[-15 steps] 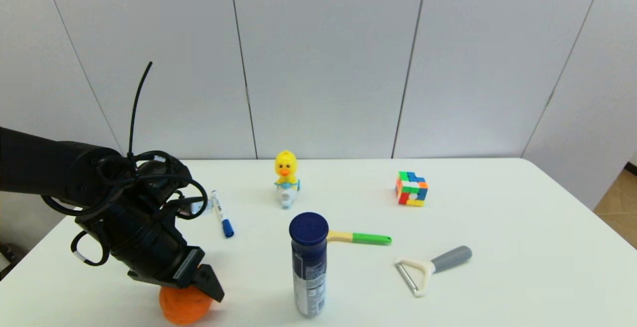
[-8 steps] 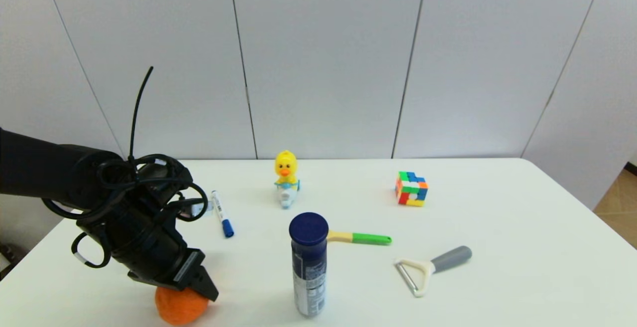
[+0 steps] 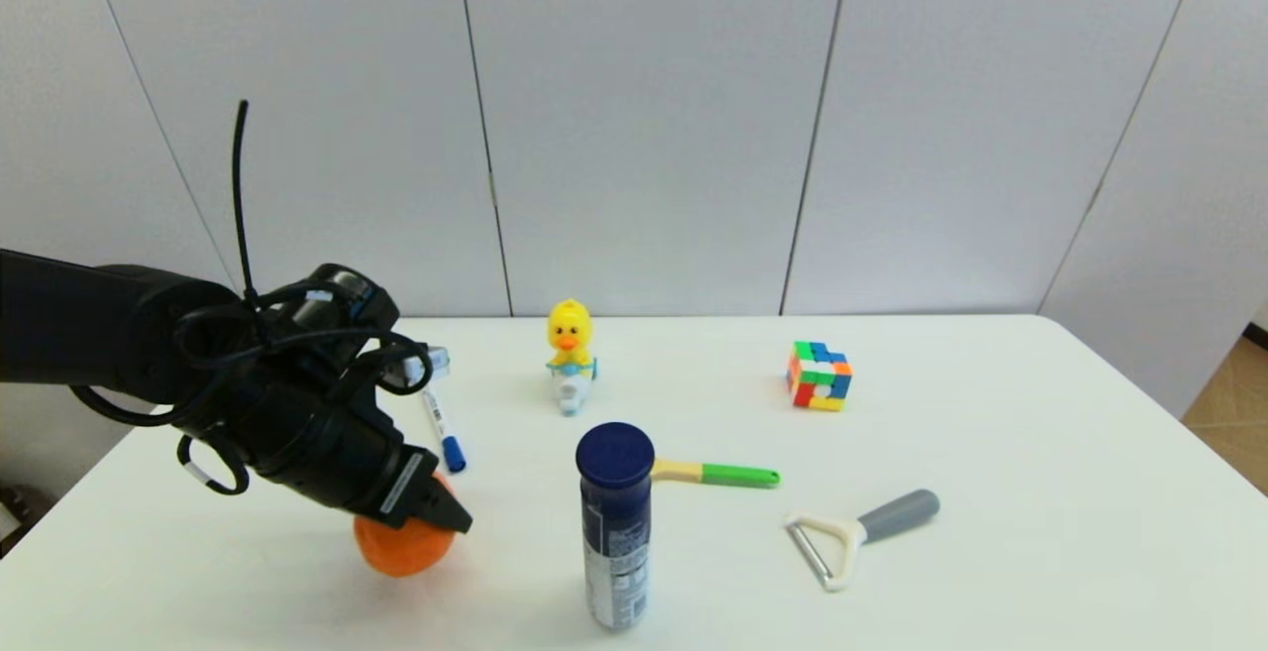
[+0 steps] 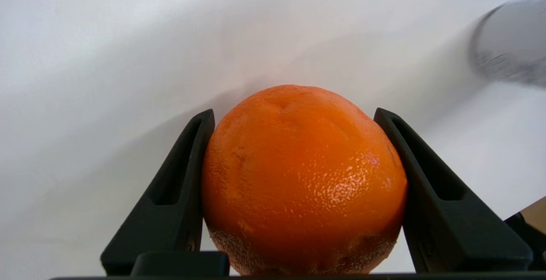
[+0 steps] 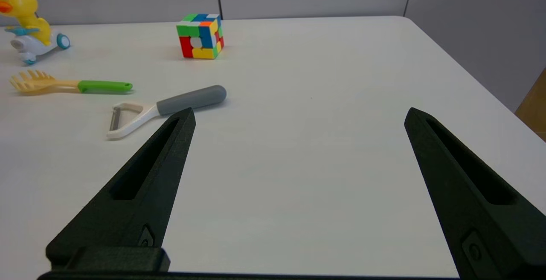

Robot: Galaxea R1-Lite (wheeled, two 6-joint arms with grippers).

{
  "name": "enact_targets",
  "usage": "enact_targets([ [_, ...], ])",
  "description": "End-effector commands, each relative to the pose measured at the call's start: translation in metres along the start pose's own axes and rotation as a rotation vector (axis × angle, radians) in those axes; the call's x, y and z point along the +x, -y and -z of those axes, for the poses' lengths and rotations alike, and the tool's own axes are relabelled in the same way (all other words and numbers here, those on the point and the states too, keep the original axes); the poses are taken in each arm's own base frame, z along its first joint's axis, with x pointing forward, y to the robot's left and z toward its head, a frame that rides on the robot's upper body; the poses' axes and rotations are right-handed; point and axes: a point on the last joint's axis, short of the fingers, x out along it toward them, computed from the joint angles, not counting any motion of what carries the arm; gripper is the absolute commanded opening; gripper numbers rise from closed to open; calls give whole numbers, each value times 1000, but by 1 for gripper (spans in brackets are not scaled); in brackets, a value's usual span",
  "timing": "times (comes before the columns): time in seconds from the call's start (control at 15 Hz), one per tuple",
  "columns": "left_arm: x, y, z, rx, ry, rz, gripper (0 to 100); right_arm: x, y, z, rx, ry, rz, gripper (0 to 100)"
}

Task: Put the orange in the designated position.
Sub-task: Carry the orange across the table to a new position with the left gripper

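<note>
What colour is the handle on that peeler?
Grey, on the white-headed peeler; clearest in the right wrist view.

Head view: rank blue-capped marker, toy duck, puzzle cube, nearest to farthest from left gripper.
From the left gripper, shut on the orange:
1. Marker, just behind it.
2. Toy duck, mid-table, toward the back.
3. Puzzle cube, far right.

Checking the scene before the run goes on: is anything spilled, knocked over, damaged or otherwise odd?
Nothing stands out. The left gripper holds the orange squarely between its fingers, skin intact. The spray can stands upright and the table shows no spill. The right gripper is open over bare table.
</note>
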Motion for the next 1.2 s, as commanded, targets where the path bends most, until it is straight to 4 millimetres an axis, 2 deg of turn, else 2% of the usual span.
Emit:
enact_targets([
  [0.07, -21, 19, -25, 84, 126, 13, 0, 0, 0, 0, 0, -1, 0, 100],
  [0.27, -29, 29, -49, 143, 257, 22, 0, 0, 0, 0, 0, -1, 0, 100],
  [0.6, -21, 44, -87, 230, 419, 26, 0, 0, 0, 0, 0, -1, 0, 100],
  [0.93, 7, 66, -112, 276, 417, 11, 0, 0, 0, 0, 0, -1, 0, 100],
  [1.2, 20, 86, -147, 313, 490, 39, 0, 0, 0, 0, 0, -1, 0, 100],
])
